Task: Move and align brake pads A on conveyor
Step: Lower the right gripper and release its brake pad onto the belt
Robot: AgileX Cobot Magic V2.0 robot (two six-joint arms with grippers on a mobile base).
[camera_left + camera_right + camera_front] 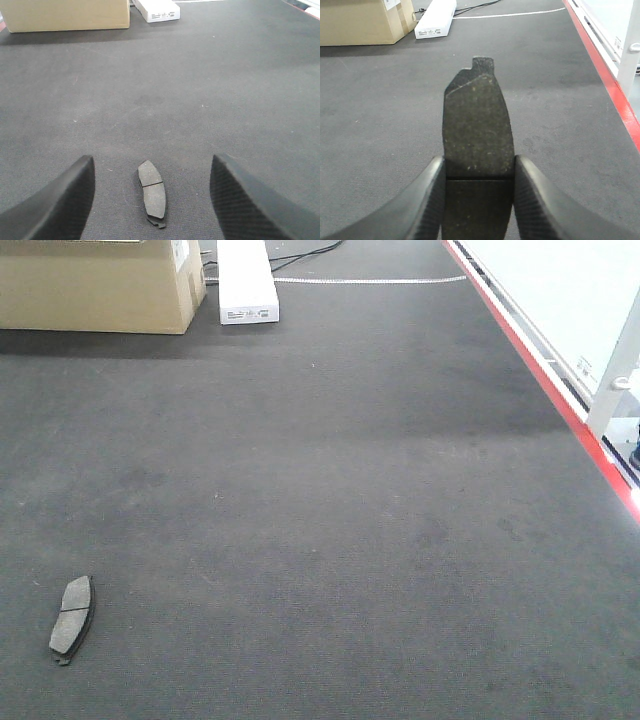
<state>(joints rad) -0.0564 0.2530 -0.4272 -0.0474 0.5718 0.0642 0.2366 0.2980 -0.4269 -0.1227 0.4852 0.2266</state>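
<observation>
One brake pad lies flat on the dark grey conveyor at the front left, grey face up with a thin centre groove. In the left wrist view this pad lies between the two wide-apart fingers of my left gripper, which is open and touches nothing. My right gripper is shut on a second brake pad, held by its long edges above the belt, its notched end pointing away. Neither gripper shows in the front view.
A cardboard box and a white oblong box stand at the belt's far left end. A red strip runs along the right edge, with a white frame post beyond it.
</observation>
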